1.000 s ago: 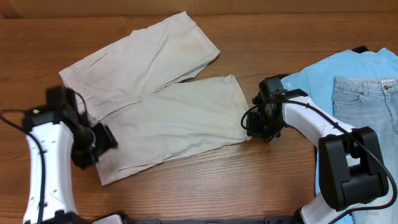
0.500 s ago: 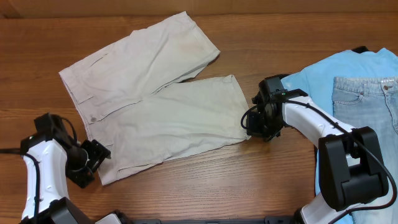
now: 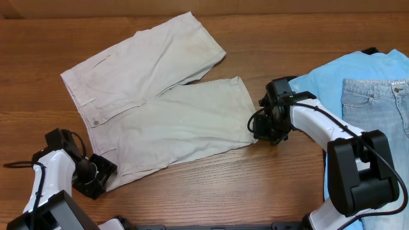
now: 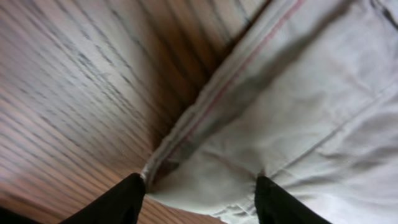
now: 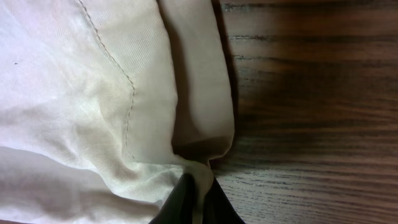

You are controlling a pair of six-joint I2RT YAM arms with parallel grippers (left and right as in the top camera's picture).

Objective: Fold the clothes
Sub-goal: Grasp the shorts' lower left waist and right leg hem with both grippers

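A: How did the shorts look?
B: Matt woven cloth, softly creased. The table was dark-grained wood with a slight sheen; the jeans were coarse denim.

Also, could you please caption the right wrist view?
Right tool pinched on a hem corner of the beige shorts, over the wooden table.

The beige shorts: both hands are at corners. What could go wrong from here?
The left hand is open around only the tip of the waistband corner of the beige shorts; closing there may miss or slip. The right hand pinches a small bit of hem, which might pull free on lifting. The light blue T-shirt lies under the right arm and could get dragged.
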